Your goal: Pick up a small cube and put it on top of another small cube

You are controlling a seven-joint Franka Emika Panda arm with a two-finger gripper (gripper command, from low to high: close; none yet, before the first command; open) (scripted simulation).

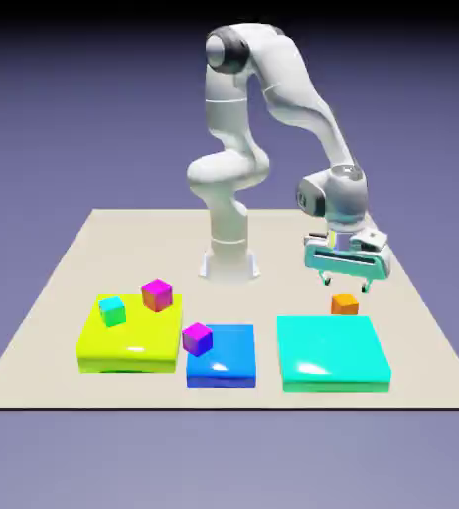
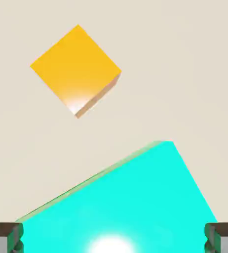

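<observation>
Orange cube (image 1: pixel 345 304) sat alone on the bare table (image 1: pixel 65 288), just beside the far edge of the cyan pad (image 1: pixel 333 353), toward the exterior view's right side, not lifted and not touched. Gripper (image 1: pixel 348 280) hung just above it, jaws spread wide with nothing between them; in the hand view the two grey fingertips (image 2: pixel 5 237) showed at the bottom corners, well apart, with only the cyan pad between them and the cube (image 2: pixel 76 69) off toward the top left, so the hand did not look centred over the cube. Judged progress: early, approach only; no grasp, no lift, no stacking done. Left to do: line up over the cube, come down, close on it, carry it, set it on another small cube. Candidates for that sat on the other pads: a teal cube (image 1: pixel 112 311) and a magenta cube (image 1: pixel 157 294) on the yellow pad (image 1: pixel 129 345), another magenta cube (image 1: pixel 197 338) at the far-left corner region of the blue pad (image 1: pixel 224 360). Which one is meant, cannot tell.
</observation>
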